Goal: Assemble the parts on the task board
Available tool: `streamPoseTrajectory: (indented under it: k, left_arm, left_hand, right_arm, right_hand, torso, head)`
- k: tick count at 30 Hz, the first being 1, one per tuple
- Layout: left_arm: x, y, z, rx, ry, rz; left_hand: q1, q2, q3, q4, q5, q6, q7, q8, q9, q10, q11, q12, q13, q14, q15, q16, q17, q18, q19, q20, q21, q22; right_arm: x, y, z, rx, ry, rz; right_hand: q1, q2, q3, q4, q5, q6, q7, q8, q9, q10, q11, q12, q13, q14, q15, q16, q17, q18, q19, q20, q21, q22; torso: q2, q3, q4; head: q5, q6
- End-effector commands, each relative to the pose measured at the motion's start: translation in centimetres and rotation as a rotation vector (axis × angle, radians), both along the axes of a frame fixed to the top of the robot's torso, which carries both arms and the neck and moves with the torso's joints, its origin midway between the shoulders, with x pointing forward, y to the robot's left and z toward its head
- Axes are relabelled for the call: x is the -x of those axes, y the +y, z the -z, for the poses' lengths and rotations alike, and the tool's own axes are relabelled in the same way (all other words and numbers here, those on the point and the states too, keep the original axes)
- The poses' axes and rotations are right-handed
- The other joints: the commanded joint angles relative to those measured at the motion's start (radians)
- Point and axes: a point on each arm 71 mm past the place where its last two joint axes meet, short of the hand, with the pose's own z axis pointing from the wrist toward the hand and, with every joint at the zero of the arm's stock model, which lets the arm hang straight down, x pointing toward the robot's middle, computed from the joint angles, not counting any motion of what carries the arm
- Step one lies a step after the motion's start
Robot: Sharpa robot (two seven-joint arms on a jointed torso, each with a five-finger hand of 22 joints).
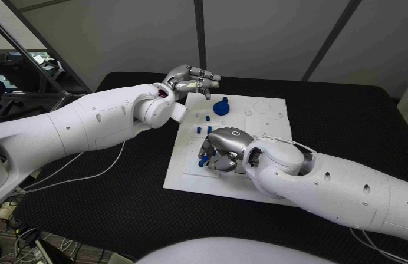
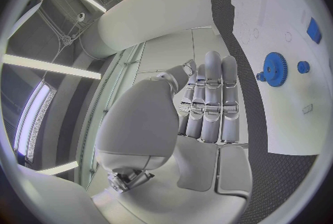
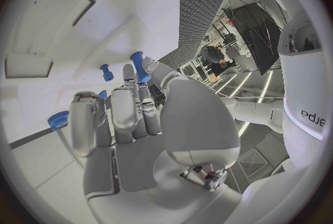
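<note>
The task board lies flat in the middle of the black desk, its long side running from the near edge toward the far edge. On its far half stands a blue gear, and just nearer than it a few small blue pegs stand in a loose cluster on the board's left part. In the left wrist view the same blue gear shows with a small blue round piece just beside it and a blue block further along the board.

The right hand is down over the near half of the board, palm toward the plate, its fingers curled downward close to the blue pegs. In the right wrist view its fingers lie side by side and slightly bent; a blue peg is between the thumb tip and the fingertips, a smaller blue peg stands a little apart from it, and a blue round piece lies beside the outermost finger. Whether the hand pinches any of these I cannot tell.

The left hand is raised at the board's far left corner. In the left wrist view its fingers are straight and pressed together, holding nothing.
</note>
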Motion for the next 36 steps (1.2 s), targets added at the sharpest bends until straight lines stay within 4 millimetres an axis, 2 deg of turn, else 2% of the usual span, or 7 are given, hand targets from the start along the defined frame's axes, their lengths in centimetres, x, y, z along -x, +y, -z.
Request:
streamPoseTrajectory:
  k: [1, 7, 23, 27, 31, 33, 36]
  left_arm:
    - [0.0, -0.1, -0.1, 0.007, 0.001, 0.009]
    - [0.0, -0.1, -0.1, 0.006, 0.002, 0.009]
    - [0.0, 0.0, -0.1, 0.005, 0.004, 0.008]
    - [0.0, 0.2, -0.1, 0.004, 0.006, 0.007]
    - [0.0, 0.3, -0.1, 0.002, 0.007, 0.003]
    - [0.0, 0.5, -0.1, 0.001, 0.007, 0.002]
    - [0.1, 0.7, -0.1, -0.001, 0.007, -0.002]
  left_hand:
    - [0.001, 0.011, -0.003, -0.002, -0.005, 0.003, 0.004, -0.005, -0.001, -0.003, 0.007, 0.006, -0.001, -0.003, 0.003, -0.004, -0.001, -0.012, -0.005, 0.002, -0.004, -0.002]
    - [0.001, 0.013, -0.004, -0.003, -0.005, 0.003, 0.005, -0.006, -0.002, -0.004, 0.007, 0.006, -0.002, -0.003, 0.003, -0.006, -0.002, -0.012, -0.005, 0.003, -0.006, -0.002]
    - [0.001, 0.013, -0.004, -0.003, -0.005, 0.003, 0.005, -0.006, -0.002, -0.004, 0.007, 0.006, -0.002, -0.003, 0.003, -0.006, -0.002, -0.012, -0.005, 0.003, -0.006, -0.002]
    - [0.001, 0.013, -0.004, -0.003, -0.005, 0.003, 0.005, -0.006, -0.002, -0.004, 0.007, 0.006, -0.002, -0.003, 0.003, -0.006, -0.002, -0.012, -0.005, 0.003, -0.006, -0.002]
    - [0.001, 0.013, -0.004, -0.003, -0.005, 0.003, 0.005, -0.006, -0.002, -0.004, 0.007, 0.006, -0.002, -0.003, 0.003, -0.006, -0.002, -0.012, -0.005, 0.003, -0.006, -0.002]
    - [0.001, 0.013, -0.004, -0.003, -0.005, 0.003, 0.005, -0.006, -0.002, -0.004, 0.007, 0.006, -0.002, -0.003, 0.003, -0.006, -0.002, -0.012, -0.005, 0.003, -0.006, -0.002]
    - [0.001, 0.013, -0.004, -0.003, -0.005, 0.003, 0.005, -0.006, -0.002, -0.004, 0.007, 0.006, -0.002, -0.003, 0.003, -0.006, -0.002, -0.012, -0.005, 0.003, -0.006, -0.002]
  right_arm:
    - [0.1, 0.2, 0.0, 0.009, -0.004, -0.009]
    - [0.1, 0.4, -0.2, -0.026, -0.018, -0.010]
    - [0.4, -0.5, -1.3, -0.147, -0.064, 0.006]
    - [0.6, -2.1, -1.5, -0.149, -0.065, 0.026]
    - [0.8, -4.9, -1.7, -0.147, -0.033, 0.079]
    - [0.8, -6.7, -1.8, -0.154, 0.011, 0.129]
    - [0.6, -9.4, -1.9, -0.177, 0.077, 0.216]
  right_hand:
    - [-0.018, -0.014, -0.006, 0.004, -0.012, -0.030, 0.000, -0.003, -0.009, -0.026, 0.004, -0.002, -0.002, 0.007, 0.008, -0.001, -0.003, -0.005, 0.023, 0.010, -0.006, 0.117]
    - [-0.025, -0.029, -0.014, 0.005, -0.019, -0.097, -0.017, -0.003, -0.015, -0.046, 0.003, 0.001, 0.001, 0.004, 0.008, -0.002, -0.009, -0.004, 0.021, 0.013, -0.009, 0.115]
    - [-0.024, -0.041, -0.030, 0.002, -0.020, -0.157, -0.035, -0.003, -0.015, -0.053, 0.004, 0.002, 0.006, 0.003, 0.010, -0.003, -0.016, -0.004, 0.021, 0.015, -0.011, 0.114]
    - [-0.022, -0.045, -0.035, 0.000, -0.020, -0.159, -0.034, -0.001, -0.014, -0.054, 0.004, 0.002, 0.006, 0.002, 0.010, -0.006, -0.021, -0.002, 0.018, 0.015, -0.016, 0.109]
    - [-0.022, -0.046, -0.046, 0.002, -0.019, -0.137, -0.014, 0.008, -0.009, -0.049, 0.003, 0.005, 0.010, 0.001, 0.009, -0.007, -0.024, -0.002, 0.018, 0.015, -0.018, 0.108]
    - [-0.040, -0.056, -0.068, 0.014, -0.020, -0.100, 0.001, 0.022, -0.003, -0.030, 0.001, 0.012, 0.016, 0.001, 0.008, -0.007, -0.026, -0.001, 0.016, 0.014, -0.022, 0.105]
    - [-0.061, -0.066, -0.102, 0.031, -0.015, -0.062, 0.004, 0.034, 0.002, -0.001, 0.003, 0.023, 0.026, 0.002, 0.009, -0.005, -0.025, -0.001, 0.017, 0.015, -0.021, 0.106]
  torso:
    - [0.000, -0.0004, 0.0006]
    - [-0.001, -0.0003, 0.0010]
    - [0.000, 0.0013, -0.0012]
    - [-0.001, 0.0001, -0.0011]
    - [-0.002, -0.0004, -0.0014]
    - [-0.002, -0.0013, -0.0006]
    - [-0.004, -0.0026, -0.0019]
  head:
    - [-0.001, -0.001]
    - [0.000, -0.001]
    - [-0.002, 0.005]
    - [-0.008, 0.008]
    - [-0.014, 0.011]
    - [-0.021, 0.015]
    - [-0.034, 0.018]
